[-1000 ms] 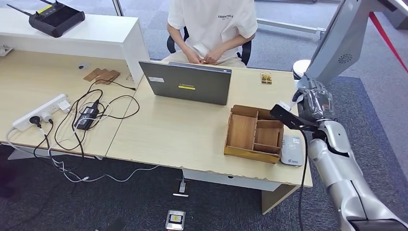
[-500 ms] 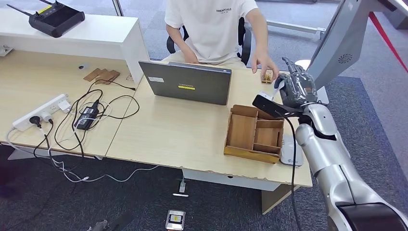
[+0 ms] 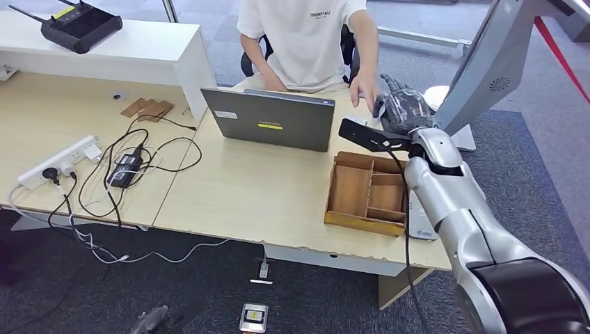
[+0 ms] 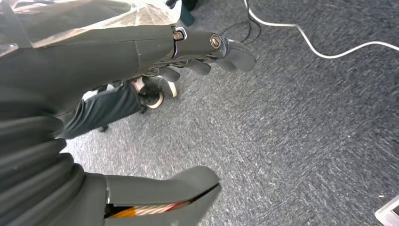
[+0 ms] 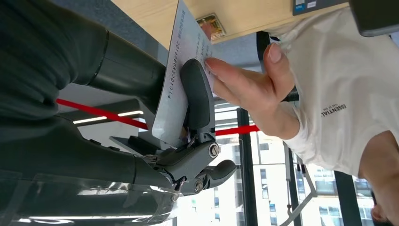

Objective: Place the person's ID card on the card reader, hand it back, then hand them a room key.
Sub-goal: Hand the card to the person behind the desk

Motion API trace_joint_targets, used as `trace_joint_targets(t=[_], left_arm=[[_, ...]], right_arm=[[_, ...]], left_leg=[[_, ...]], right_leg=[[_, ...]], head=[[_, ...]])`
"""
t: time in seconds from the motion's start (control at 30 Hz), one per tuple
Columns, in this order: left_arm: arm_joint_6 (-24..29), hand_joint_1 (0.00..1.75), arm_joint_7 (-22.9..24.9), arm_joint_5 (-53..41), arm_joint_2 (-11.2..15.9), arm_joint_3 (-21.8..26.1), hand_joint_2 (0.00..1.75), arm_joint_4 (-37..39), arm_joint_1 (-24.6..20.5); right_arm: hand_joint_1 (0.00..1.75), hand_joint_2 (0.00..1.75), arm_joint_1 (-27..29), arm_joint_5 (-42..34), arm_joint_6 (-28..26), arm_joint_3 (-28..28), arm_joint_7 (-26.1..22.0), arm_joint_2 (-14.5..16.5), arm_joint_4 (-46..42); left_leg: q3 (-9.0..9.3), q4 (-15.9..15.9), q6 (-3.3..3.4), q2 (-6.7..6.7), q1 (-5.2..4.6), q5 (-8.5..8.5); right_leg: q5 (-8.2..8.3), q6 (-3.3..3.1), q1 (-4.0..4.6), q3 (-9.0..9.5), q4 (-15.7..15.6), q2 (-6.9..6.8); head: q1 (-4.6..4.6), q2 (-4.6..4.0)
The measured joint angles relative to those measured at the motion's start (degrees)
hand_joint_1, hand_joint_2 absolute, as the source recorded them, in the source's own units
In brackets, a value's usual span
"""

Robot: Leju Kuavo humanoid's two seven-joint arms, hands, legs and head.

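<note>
My right hand [image 3: 399, 111] is held out over the desk's far edge toward the seated person [image 3: 306, 35]. In the right wrist view this hand [image 5: 141, 94] pinches a white ID card [image 5: 181, 70] between thumb and fingers. The person's hand [image 5: 244, 87] touches the card's free end and reaches in beside my hand [image 3: 365, 89]. The white card reader [image 3: 421, 224] lies at the desk's near right, behind my forearm. A small patterned card [image 5: 211, 26] lies on the desk near the person. My left hand [image 4: 141, 52] hangs over the carpet, fingers apart and holding nothing.
A wooden divided tray [image 3: 369, 195] sits left of the reader. A grey laptop [image 3: 271, 122] stands open toward the person. A power strip [image 3: 59, 163] and tangled cables lie on the left desk. A black controller [image 3: 80, 26] rests on the white counter.
My right arm has swung from above the card reader toward the person, carrying the ID card. The person has reached a hand out and now touches the card.
</note>
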Motion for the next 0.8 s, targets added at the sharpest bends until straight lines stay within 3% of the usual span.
trace_joint_targets(t=[0.13, 0.17, 0.27, 0.3, 0.57, 0.7, 0.8], left_arm=[[-0.4, 0.0, 0.5, -0.2, -0.1, -0.9, 0.0, 0.0, -0.4], [-0.4, 0.0, 0.5, -0.2, -0.1, -1.0, 0.0, 0.0, -0.5], [-0.5, 0.0, 0.5, -0.2, -0.2, -1.3, 0.0, 0.0, -0.6], [-0.5, 0.0, 0.6, -0.1, -0.2, -1.4, 0.0, 0.0, -0.6], [-0.5, 0.0, 0.8, 0.2, -0.2, -2.0, 0.0, 0.0, -0.5], [-0.4, 0.0, 0.9, 0.6, -0.2, -2.1, 0.0, 0.0, -0.5], [-0.4, 0.0, 0.9, 1.2, 0.0, -2.1, 0.0, 0.0, -0.5]], right_arm=[[1.75, 1.75, -0.5, 0.3, 0.5, 0.2, 0.6, -0.2, 1.5], [1.66, 1.75, -0.6, 0.4, 0.5, 0.3, 0.7, -0.2, 1.8], [0.35, 1.75, -0.8, 0.5, 0.5, 0.3, 0.7, -0.3, 2.4], [0.0, 1.75, -0.8, 0.6, 0.3, 0.3, 0.7, -0.3, 2.6], [0.0, 1.75, -1.3, 1.4, -2.0, 0.4, 0.7, 0.1, 3.9], [0.0, 0.0, -1.6, 2.1, -4.5, 0.5, 0.5, 0.3, 4.3], [0.0, 0.0, -2.1, 2.5, -7.4, 0.5, -0.3, 0.4, 4.4]], left_leg=[[0.0, 0.0, 0.0, 0.01, 0.0, 0.0], [0.0, 0.0, 0.0, 0.02, 0.0, 0.0], [0.0, 0.0, 0.0, 0.02, 0.01, 0.0], [0.0, 0.0, 0.0, 0.02, 0.01, 0.0], [0.0, 0.0, 0.0, 0.02, 0.02, 0.0], [0.0, 0.0, 0.0, 0.02, 0.01, 0.01], [0.0, 0.0, 0.0, 0.02, 0.01, 0.01]], right_leg=[[0.01, 0.01, 0.0, -0.01, 0.0, 0.01], [0.01, 0.01, 0.0, -0.01, 0.0, 0.02], [0.01, 0.01, 0.01, -0.02, 0.0, 0.02], [0.01, 0.01, 0.01, -0.02, 0.0, 0.02], [0.01, 0.01, 0.02, -0.01, 0.0, 0.02], [0.03, 0.02, 0.01, 0.0, 0.0, 0.02], [0.03, 0.02, 0.01, 0.0, 0.0, 0.02]], head=[[-0.01, 0.0], [-0.01, 0.0], [-0.01, 0.0], [-0.01, 0.0], [-0.01, 0.0], [-0.01, 0.0], [-0.01, 0.0]])
